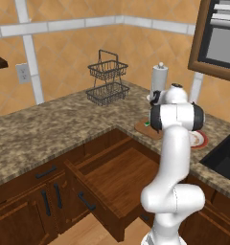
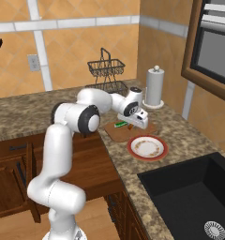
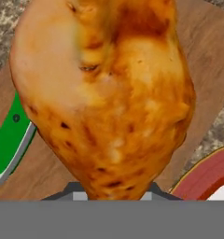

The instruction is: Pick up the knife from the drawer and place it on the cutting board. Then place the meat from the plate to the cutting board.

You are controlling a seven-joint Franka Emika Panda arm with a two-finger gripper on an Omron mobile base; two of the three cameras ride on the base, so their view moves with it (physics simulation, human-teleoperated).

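The gripper [image 2: 133,125] is closed tight on the meat [image 3: 104,98], which hangs from its fingers right in front of the hand camera, so the drumstick is off the plate [image 2: 147,148] and carried above the cutting board [image 2: 115,132]. Taking the cutting board as the landmark: the plate sits just beside its near right corner, bare of food, its red rim showing in the hand view at the board's edge; the knife [image 2: 120,124] already lies on the board, its green handle toward the board's left side; the drawer [image 1: 112,179] stands pulled out below the counter, well to the board's left and lower, with nothing visible inside it. The step in hand looks like the last one, setting the meat down on the board. To do it well the arm should lower the drumstick over the bare wood to the right of the knife handle, not on top of it, and keep it inboard of the edge nearest the plate. The jaws should part only once the meat rests on the wood, since its rounded, glossy shape may roll if dropped, and the hand should then rise straight up
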